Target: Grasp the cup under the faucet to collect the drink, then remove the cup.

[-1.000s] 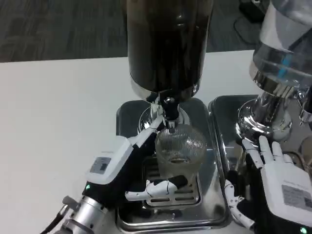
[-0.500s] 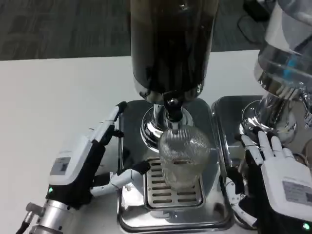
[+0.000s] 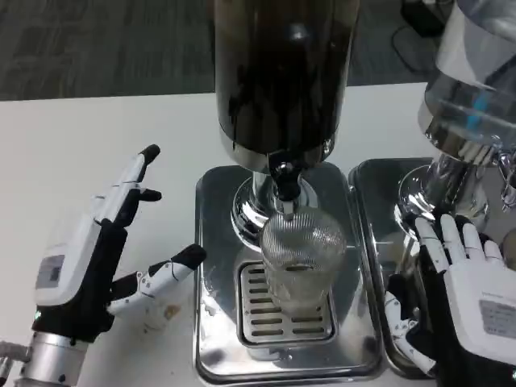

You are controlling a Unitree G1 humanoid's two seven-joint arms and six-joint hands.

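A ribbed clear glass cup (image 3: 300, 260) stands upright on the drip grate (image 3: 284, 310) of the steel tray, directly below the faucet (image 3: 285, 184) of the dark drink dispenser (image 3: 280, 72). My left hand (image 3: 101, 254) hovers over the white table to the left of the tray, fingers spread wide, holding nothing and apart from the cup. My right hand (image 3: 459, 290) sits at the lower right over the neighbouring tray, fingers apart and holding nothing.
A second dispenser (image 3: 472, 105) with a clear tank stands at the right on its own steel tray (image 3: 379, 193). The white table (image 3: 97, 153) stretches to the left. A small stain (image 3: 168, 311) lies by the left hand.
My left hand has let go of the cup and drawn back left, off the tray, with its fingers spread. The cup stays under the faucet. The right hand has barely moved.
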